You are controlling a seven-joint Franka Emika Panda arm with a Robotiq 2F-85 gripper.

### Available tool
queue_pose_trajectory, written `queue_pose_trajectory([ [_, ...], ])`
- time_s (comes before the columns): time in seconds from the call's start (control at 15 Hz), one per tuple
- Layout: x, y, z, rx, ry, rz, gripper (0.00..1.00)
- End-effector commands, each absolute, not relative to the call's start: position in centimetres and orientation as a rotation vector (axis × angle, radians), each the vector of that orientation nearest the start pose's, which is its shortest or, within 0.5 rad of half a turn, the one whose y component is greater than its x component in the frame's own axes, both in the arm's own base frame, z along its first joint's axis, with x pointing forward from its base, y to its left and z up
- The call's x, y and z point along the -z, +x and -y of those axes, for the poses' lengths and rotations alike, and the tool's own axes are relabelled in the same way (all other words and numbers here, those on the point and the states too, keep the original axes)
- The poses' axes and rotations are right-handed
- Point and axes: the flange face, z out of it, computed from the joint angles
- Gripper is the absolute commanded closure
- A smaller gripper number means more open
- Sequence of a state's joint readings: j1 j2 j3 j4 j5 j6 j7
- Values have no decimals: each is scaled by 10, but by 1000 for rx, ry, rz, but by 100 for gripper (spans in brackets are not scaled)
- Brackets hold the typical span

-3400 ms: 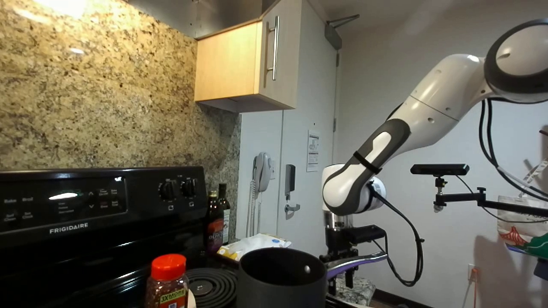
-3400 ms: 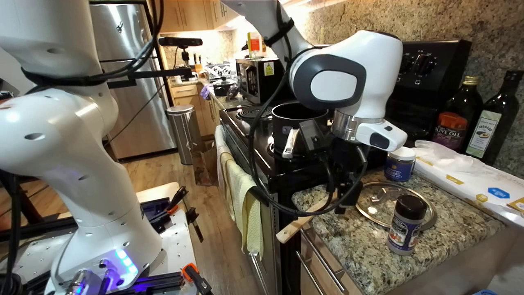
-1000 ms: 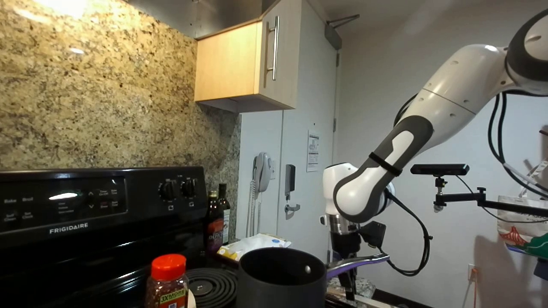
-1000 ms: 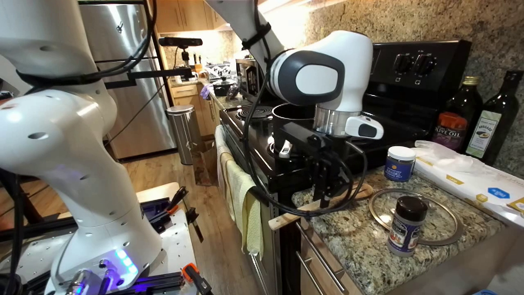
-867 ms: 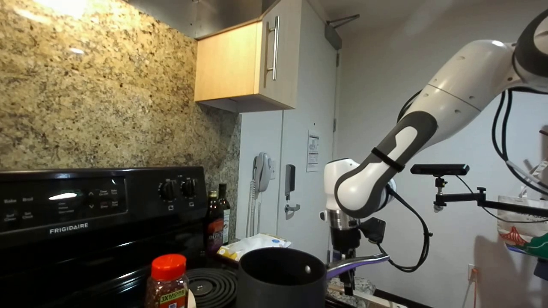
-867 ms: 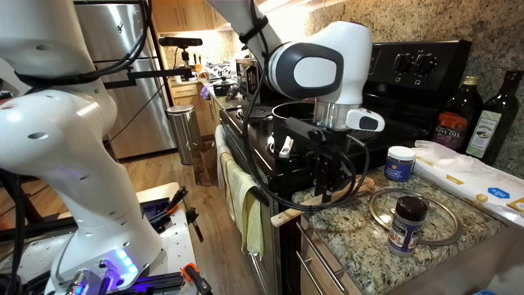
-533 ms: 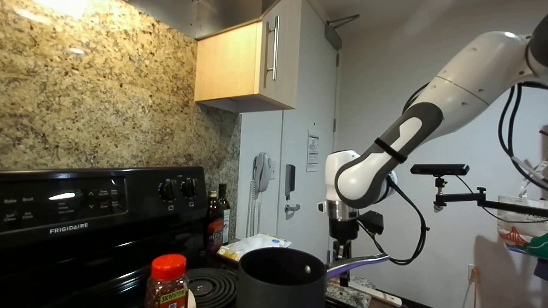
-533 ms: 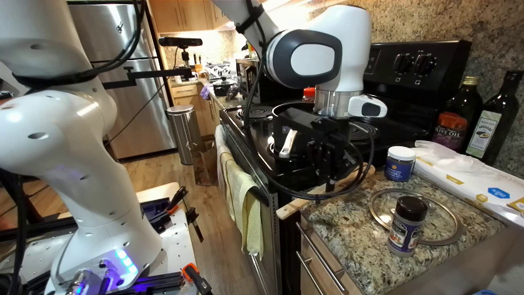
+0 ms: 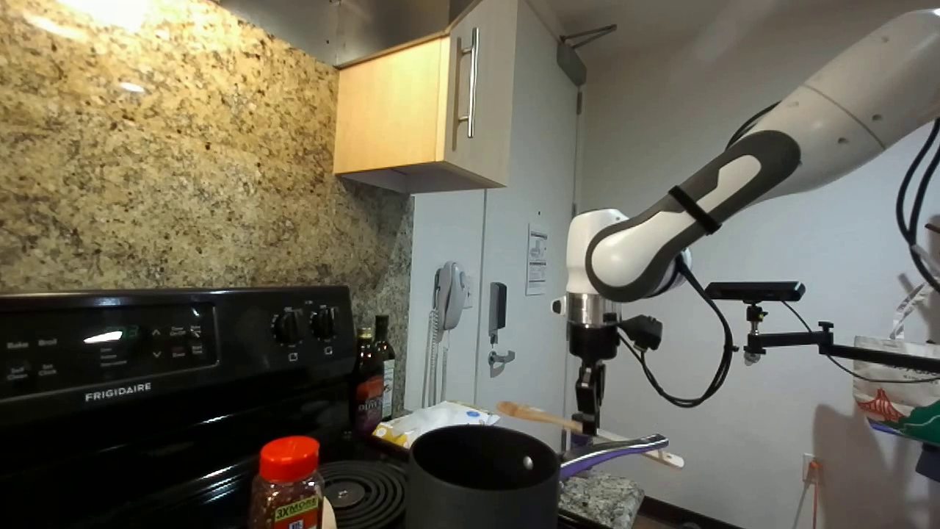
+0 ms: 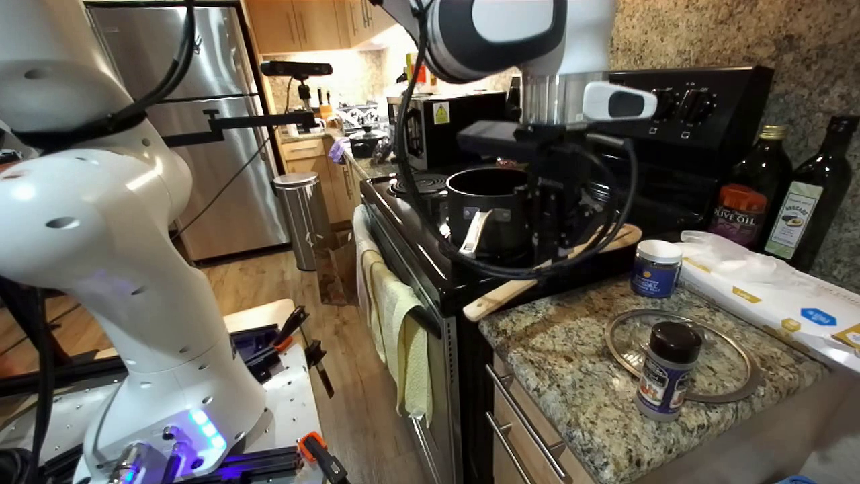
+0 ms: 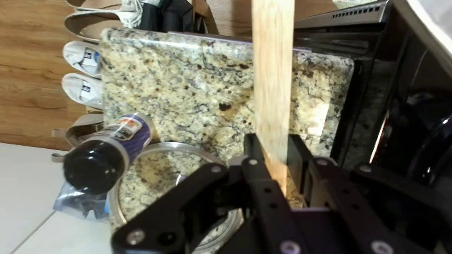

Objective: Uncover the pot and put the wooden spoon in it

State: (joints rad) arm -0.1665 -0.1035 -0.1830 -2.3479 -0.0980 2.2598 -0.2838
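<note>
Above the counter (image 10: 578,376), the gripper (image 11: 272,150) pinches the wooden spoon (image 11: 273,81) near mid-length, which could swivel if it bumps the pot (image 9: 481,507).

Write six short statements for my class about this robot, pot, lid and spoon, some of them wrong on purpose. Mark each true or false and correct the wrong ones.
1. The pot stands on the stove. True.
2. The pot is covered. False: its lid lies on the counter.
3. The gripper holds the spoon. True.
4. The spoon is inside the pot. False: it is outside, in the gripper.
5. The black-capped jar stands upright. True.
6. Nothing hangs on the stove's front. False: towels hang there.
</note>
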Motion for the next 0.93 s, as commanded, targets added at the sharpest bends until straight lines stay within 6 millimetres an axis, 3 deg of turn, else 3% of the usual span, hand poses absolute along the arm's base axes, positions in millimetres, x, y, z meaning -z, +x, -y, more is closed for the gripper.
queue_pose_trajectory([
  [0.0, -444, 456, 162, -34, -3329, -75, 88],
  [0.13, -486, 460, 144, -38, -3411, -78, 88],
  [0.27, -512, 464, 124, -21, -3434, -1, 88],
  [0.33, -494, 463, 139, -11, -3394, -13, 76],
  [0.4, -507, 464, 128, 3, -3403, 7, 76],
  [0.53, -514, 465, 121, 15, -3408, 21, 76],
  [0.6, -513, 465, 122, 11, -3408, 19, 88],
  [0.73, -521, 470, 111, -141, -3431, 102, 88],
  [0.87, -538, 487, 85, -277, -3426, 239, 87],
])
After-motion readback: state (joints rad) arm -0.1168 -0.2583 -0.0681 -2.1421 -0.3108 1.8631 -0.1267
